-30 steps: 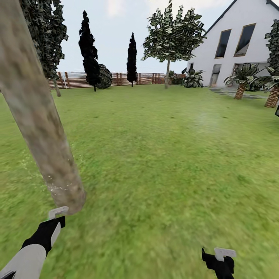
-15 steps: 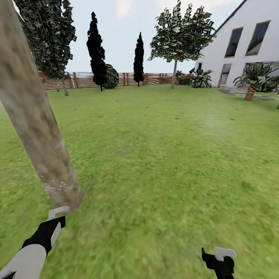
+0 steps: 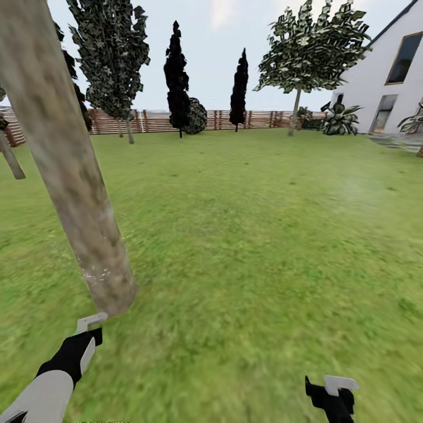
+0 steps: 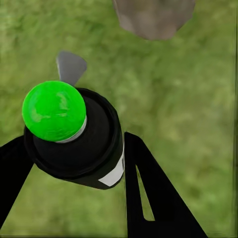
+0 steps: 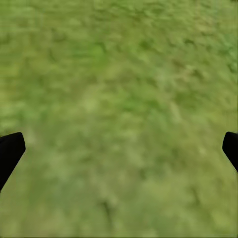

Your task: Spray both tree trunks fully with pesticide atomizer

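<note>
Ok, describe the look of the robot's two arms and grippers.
The left arm is a pale grey-white tube ending in a black wrist. The left gripper has a light grey finger; its fingers look black and wedge-shaped. The right gripper is black with a pale grey tip.

We see a wide green grass lawn (image 3: 252, 235). A thick grey-brown mottled tree trunk (image 3: 70, 170) stands on it, close to us.
</note>
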Motion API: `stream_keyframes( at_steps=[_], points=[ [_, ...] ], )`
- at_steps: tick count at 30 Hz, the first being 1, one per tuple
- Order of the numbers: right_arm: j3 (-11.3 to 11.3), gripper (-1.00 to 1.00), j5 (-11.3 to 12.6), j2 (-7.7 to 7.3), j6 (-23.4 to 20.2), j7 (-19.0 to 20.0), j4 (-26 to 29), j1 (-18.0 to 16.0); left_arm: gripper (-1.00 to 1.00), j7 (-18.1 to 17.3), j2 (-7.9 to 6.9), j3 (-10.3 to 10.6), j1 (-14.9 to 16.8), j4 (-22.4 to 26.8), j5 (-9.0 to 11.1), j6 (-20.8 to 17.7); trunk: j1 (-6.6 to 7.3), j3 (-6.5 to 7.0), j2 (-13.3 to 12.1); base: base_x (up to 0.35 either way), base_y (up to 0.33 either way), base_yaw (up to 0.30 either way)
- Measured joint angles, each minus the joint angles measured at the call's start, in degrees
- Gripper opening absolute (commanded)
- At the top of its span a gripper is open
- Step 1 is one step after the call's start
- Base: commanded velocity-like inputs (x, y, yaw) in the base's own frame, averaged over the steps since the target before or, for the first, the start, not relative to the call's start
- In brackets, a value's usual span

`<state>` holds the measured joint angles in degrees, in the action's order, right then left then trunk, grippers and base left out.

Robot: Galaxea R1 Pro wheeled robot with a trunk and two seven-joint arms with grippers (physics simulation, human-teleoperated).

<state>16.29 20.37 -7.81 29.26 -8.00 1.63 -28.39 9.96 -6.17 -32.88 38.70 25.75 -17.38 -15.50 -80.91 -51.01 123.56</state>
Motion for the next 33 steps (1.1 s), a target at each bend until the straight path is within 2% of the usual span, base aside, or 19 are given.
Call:
stream_keyframes(
  at_steps=[8, 13, 14, 15, 16, 18, 20, 21, 23, 24, 26, 29, 31, 33],
  points=[
    [-0.01, 1.00, 0.01, -0.08, -0.03, 0.01, 0.02, 0.01, -1.00, -0.03, 0.50, 0.42, 0.22, 0.65, -0.28, -0.13, -0.01, 0.00, 0.00, 0.024, -0.159, 0.236],
    [-0.01, 1.00, 0.01, -0.09, -0.06, 0.01, 0.02, 0.01, -1.00, -0.82, 0.61, 0.55, 0.88, 7.56, -0.36, -1.32, -0.01, 0.00, 0.00, 0.000, -0.003, 0.185],
    [-0.02, 1.00, 0.02, -0.11, -0.06, 0.01, 0.03, 0.02, -1.00, -0.90, 0.81, 0.55, 0.96, 7.70, -0.27, -1.34, -0.01, 0.00, 0.00, 0.000, 0.000, 0.035],
    [-0.02, 1.00, 0.02, -0.15, -0.05, 0.01, 0.03, 0.02, -1.00, -0.96, 1.63, 0.75, 1.03, 7.79, -0.14, -1.33, -0.01, 0.00, 0.00, 0.000, 0.000, 0.014],
    [-0.01, 1.00, 0.02, -0.17, -0.03, -0.04, 0.02, 0.02, -1.00, -0.99, 2.38, 1.93, 1.11, 7.92, -0.18, -1.37, -0.01, 0.00, 0.00, 0.000, 0.000, 0.006],
    [-0.07, 1.00, 0.02, -0.31, 0.02, -0.08, -0.04, 0.02, -1.00, -0.91, 3.11, 6.09, 2.95, 8.28, -0.25, -2.40, -0.01, 0.01, 0.00, 0.000, 0.000, 0.002],
    [-0.08, 1.00, 0.01, -0.35, 0.02, -0.08, -0.05, 0.02, -1.00, -0.90, 3.53, 7.31, 6.20, 8.31, -0.26, -5.34, -0.01, 0.01, 0.00, 0.000, 0.000, 0.000],
    [-0.09, 1.00, 0.01, -0.36, 0.02, -0.08, -0.05, 0.02, -1.00, -0.91, 3.34, 7.49, 7.67, 8.33, -0.43, -6.03, 0.00, 0.01, 0.00, 0.000, 0.000, 0.000],
    [-0.08, 1.00, 0.01, -0.36, -0.04, -0.08, -0.06, 0.02, -1.00, -0.93, 2.23, 7.47, 8.56, 8.30, -0.49, -6.66, -0.01, 0.00, 0.00, 0.000, 0.000, 0.000],
    [-0.08, 1.00, 0.00, -0.36, -0.05, -0.08, -0.06, 0.02, -1.00, -0.94, 0.63, 7.46, 8.82, 8.31, -0.67, -6.89, -0.01, 0.00, 0.00, 0.000, 0.000, 0.000],
    [-0.08, 1.00, 0.00, -0.36, -0.06, -0.08, -0.04, 0.02, -1.00, -1.03, -1.31, 7.55, 8.87, 8.30, -0.56, -7.00, -0.01, 0.00, 0.00, 0.000, 0.000, 0.000],
    [-0.02, 1.00, 0.01, -0.29, -0.06, -0.06, 0.00, 0.02, -1.00, -1.09, -0.88, 7.67, 8.52, 7.72, -0.31, -7.00, -0.01, 0.00, 0.00, 0.000, 0.000, 0.141],
    [-0.02, 1.00, 0.03, -0.27, -0.06, -0.04, 0.02, 0.01, -1.00, -1.45, 0.45, 8.26, 9.01, 8.15, -0.15, -7.08, -0.01, 0.00, 0.00, 0.000, 0.000, 0.164],
    [-0.03, 1.00, 0.02, -0.27, -0.06, -0.02, 0.03, 0.02, -1.00, -1.90, 0.51, 8.39, 9.08, 9.05, -0.48, -9.36, -0.01, 0.00, 0.00, 0.006, 0.000, 0.032]
  ],
)
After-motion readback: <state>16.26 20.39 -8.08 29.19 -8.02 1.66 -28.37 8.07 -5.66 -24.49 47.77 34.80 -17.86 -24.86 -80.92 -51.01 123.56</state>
